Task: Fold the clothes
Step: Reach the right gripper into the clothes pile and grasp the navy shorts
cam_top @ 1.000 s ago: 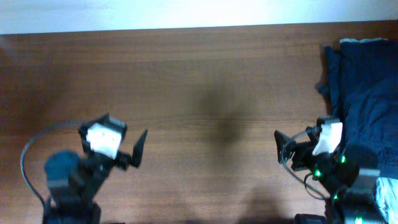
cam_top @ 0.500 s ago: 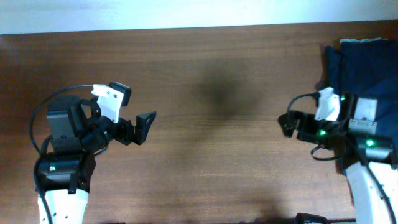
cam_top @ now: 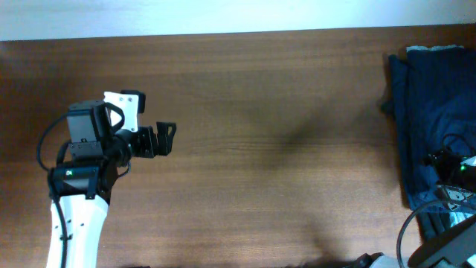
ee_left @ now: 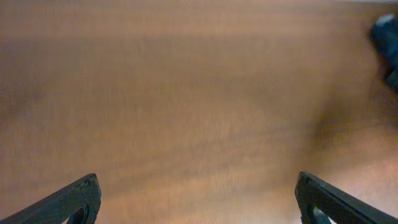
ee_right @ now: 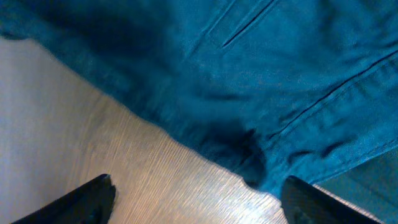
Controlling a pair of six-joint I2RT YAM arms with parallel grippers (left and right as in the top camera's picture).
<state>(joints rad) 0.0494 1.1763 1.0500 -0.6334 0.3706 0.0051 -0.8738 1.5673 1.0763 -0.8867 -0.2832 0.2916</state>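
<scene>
Overhead: a pile of clothes, dark navy on top [cam_top: 435, 89], lies at the right edge of the brown wooden bench [cam_top: 282, 149].
Right wrist only: stitched seams on the clothes; the cloth's edge rests on the bench.
Left claw [cam_top: 165, 140]: released, fingers spread wide over wood, well apart from the pile.
Right claw [ee_right: 198, 186]: released, fingers wide, above the pile's edge, gripping nothing.
Count: garments more than 1; claws 2.
Obstruction: the right arm [cam_top: 455, 173] covers the pile's lower part in the overhead view.
</scene>
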